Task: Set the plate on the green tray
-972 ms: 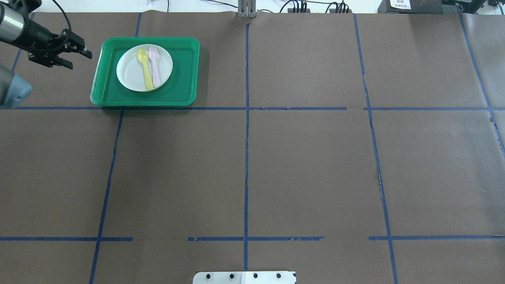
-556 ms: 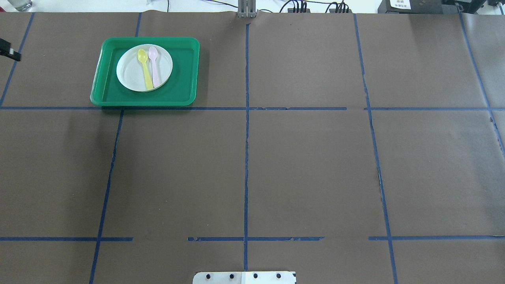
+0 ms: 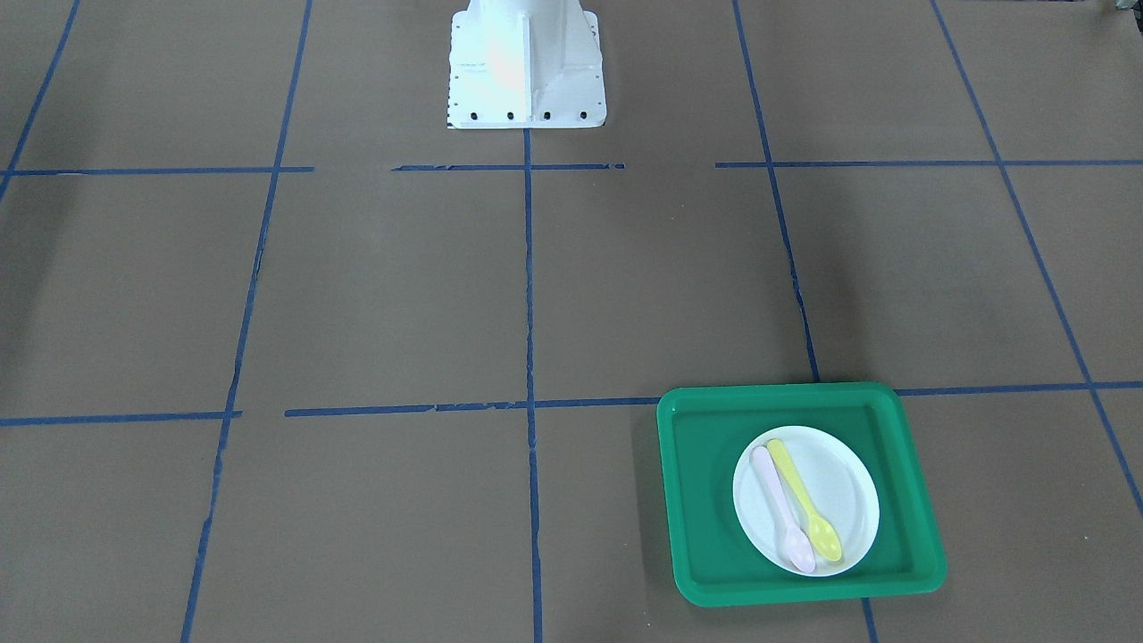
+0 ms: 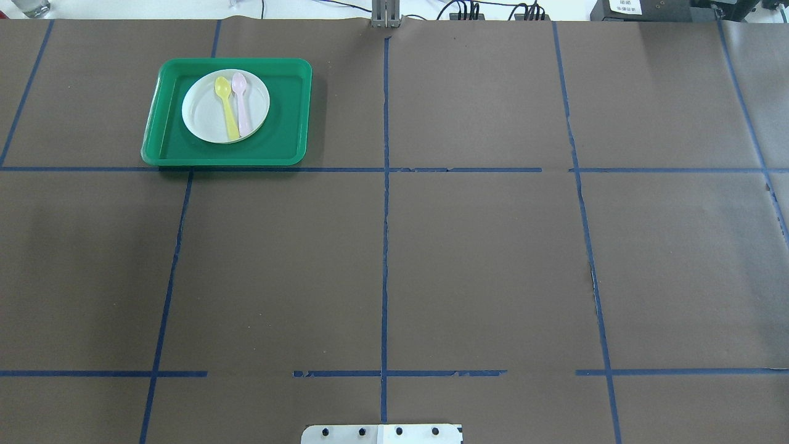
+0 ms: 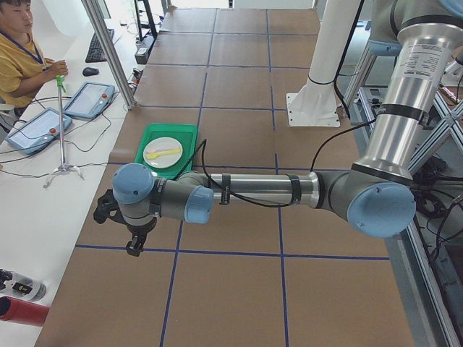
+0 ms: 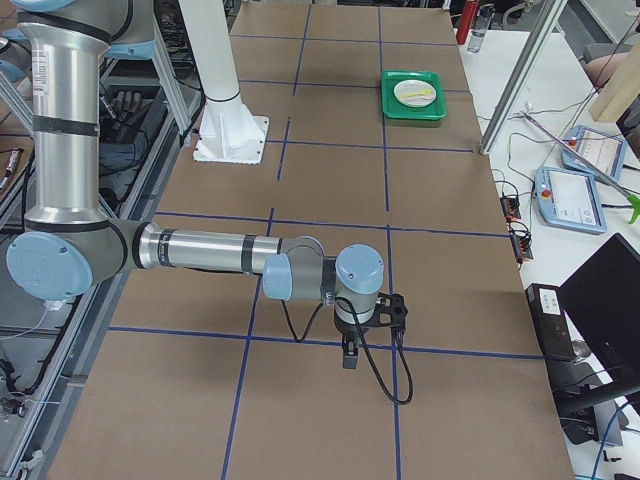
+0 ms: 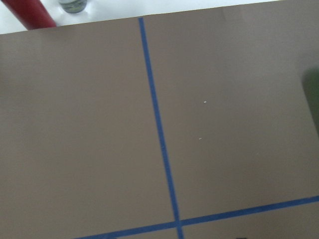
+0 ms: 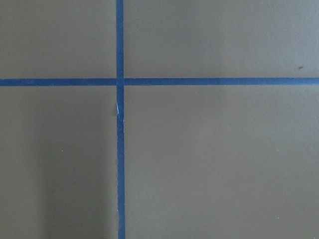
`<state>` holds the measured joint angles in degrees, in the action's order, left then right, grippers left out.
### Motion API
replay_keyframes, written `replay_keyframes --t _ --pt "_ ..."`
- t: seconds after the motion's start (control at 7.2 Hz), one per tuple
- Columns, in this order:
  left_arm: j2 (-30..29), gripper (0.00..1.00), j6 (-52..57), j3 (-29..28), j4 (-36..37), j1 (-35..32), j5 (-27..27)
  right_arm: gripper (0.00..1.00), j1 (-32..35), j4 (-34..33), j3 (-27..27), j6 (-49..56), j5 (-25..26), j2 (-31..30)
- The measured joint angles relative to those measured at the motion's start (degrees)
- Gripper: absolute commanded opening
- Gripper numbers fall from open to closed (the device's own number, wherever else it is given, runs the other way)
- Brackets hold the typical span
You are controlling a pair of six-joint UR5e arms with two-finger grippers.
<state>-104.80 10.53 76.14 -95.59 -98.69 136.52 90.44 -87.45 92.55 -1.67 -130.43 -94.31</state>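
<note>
The small white plate (image 4: 206, 120) lies flat inside the green tray (image 4: 283, 145) at the table's far left; a yellow spoon (image 4: 227, 108) and a pink spoon (image 4: 241, 105) lie on it. The plate (image 3: 844, 487) and tray (image 3: 701, 509) also show in the front view. My left gripper (image 5: 134, 244) shows only in the exterior left view, over bare table well away from the tray (image 5: 187, 131); I cannot tell if it is open. My right gripper (image 6: 349, 358) shows only in the exterior right view, far from the tray (image 6: 392, 108); it is open.
The robot's white base (image 3: 525, 62) stands at the table's near middle. A red cylinder (image 5: 22, 311) and a glass (image 4: 29, 7) sit past the far edge, at its left. An operator (image 5: 18, 58) with tablets sits along the far side. Blue tape lines cross the brown table.
My left gripper, beside the tray's left edge a second ago, has drawn back to the left and out of the overhead view. Plate, spoons and tray have not moved.
</note>
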Motion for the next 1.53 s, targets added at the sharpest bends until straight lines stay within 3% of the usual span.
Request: replay_keyframes --t 0.28,0.42,0.69,0.97,1.25,1.53 --pt "5.1 1.0 3.3 7.4 10.3 -2.0 -0.4 1.0 0.0 0.0 0.0 0.0 0.0 0.0" --pt "8.8 1.0 3.2 10.5 11.4 -1.9 -0.4 1.0 0.0 0.0 0.0 0.0 0.0 0.0" --pt "16.7 1.0 3.2 13.1 6.6 -1.2 -0.7 1.0 0.0 0.0 0.0 0.0 0.0 0.0" --pt "23.3 1.0 3.1 13.4 -4.4 -0.9 -0.5 1.0 0.0 0.0 0.0 0.0 0.0 0.0" --pt "26.2 1.0 3.1 13.5 -8.8 -0.9 -0.4 1.0 0.0 0.0 0.0 0.0 0.0 0.0" --pt "25.6 1.0 3.2 13.5 -8.0 -0.9 -0.7 1.0 0.0 0.0 0.0 0.0 0.0 0.0"
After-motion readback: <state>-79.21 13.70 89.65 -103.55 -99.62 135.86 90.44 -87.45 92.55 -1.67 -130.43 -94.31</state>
